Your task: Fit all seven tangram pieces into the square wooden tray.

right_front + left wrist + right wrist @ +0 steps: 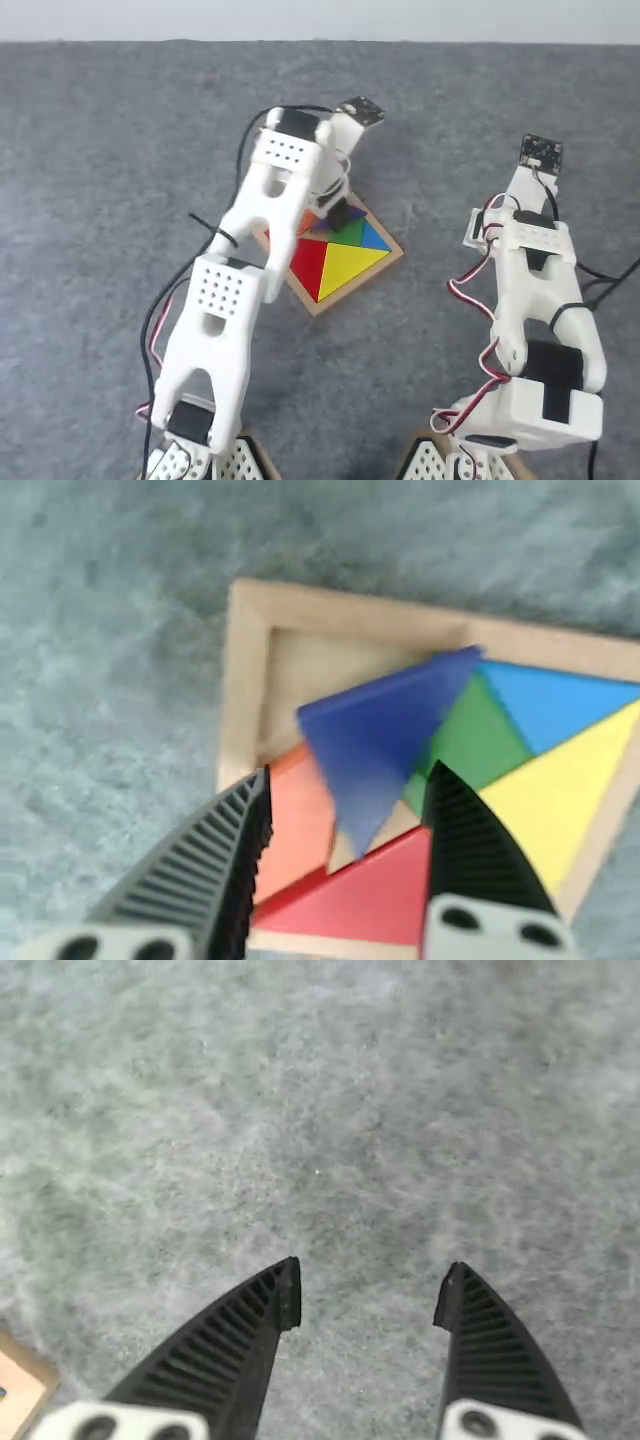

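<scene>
Left end effector (350, 772) hangs directly over the square wooden tray (245, 680) with its jaws spread. The dark blue triangle (385, 730) sits loose between them rather than pinched, with a clear gap on at least one side. That piece is not seated: it lies tilted across the green piece (475, 735) and the orange piece (295, 820), and one tip points toward the red triangle (370, 895). The bare wooden corner (330, 670) beside it looks like its slot. The yellow triangle (550, 810) and the light blue piece (555, 700) lie flat in the tray. Right end effector (373, 1263) is likewise spread, above the bare grey counter (100, 150) and well apart from the tray. The blue triangle is probably light, rigid painted wood: thin, flat-faced, with crisp straight edges and a smooth coat that could slip under the ribbed pads. I would take hold across two opposite edges near its broad middle, not at a narrow tip, where it would likely pivot. A nudge on the raised edge may be enough to drop it flat.
</scene>
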### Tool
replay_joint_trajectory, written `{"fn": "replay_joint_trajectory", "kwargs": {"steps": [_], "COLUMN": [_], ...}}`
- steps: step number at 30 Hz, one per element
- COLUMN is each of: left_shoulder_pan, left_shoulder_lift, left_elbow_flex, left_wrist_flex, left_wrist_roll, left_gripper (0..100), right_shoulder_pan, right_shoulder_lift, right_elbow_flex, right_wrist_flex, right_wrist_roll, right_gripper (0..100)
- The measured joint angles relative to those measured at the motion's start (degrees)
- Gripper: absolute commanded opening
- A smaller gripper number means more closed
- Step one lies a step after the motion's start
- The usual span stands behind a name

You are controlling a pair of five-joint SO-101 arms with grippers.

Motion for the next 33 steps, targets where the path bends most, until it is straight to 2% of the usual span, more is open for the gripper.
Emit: {"fn": "replay_joint_trajectory", "kwargs": {"steps": [7,33], "left_shoulder_pan": [-3.6,-1.93], "left_shoulder_lift": [0.0,0.09], "left_elbow_flex": [0.0,-0.7], "left_wrist_flex": [0.18,-5.71], "left_wrist_roll": [-1.58,2.29], "left_gripper": [24,24], "right_shoulder_pan": [0.09,-0.7], "right_shoulder_lift": [0.0,0.0], "right_elbow_flex": [0.0,0.0], "right_wrist_flex": [0.0,0.0], "right_wrist_roll": [0.0,0.0], "right_gripper": [23.8,23.8]}}
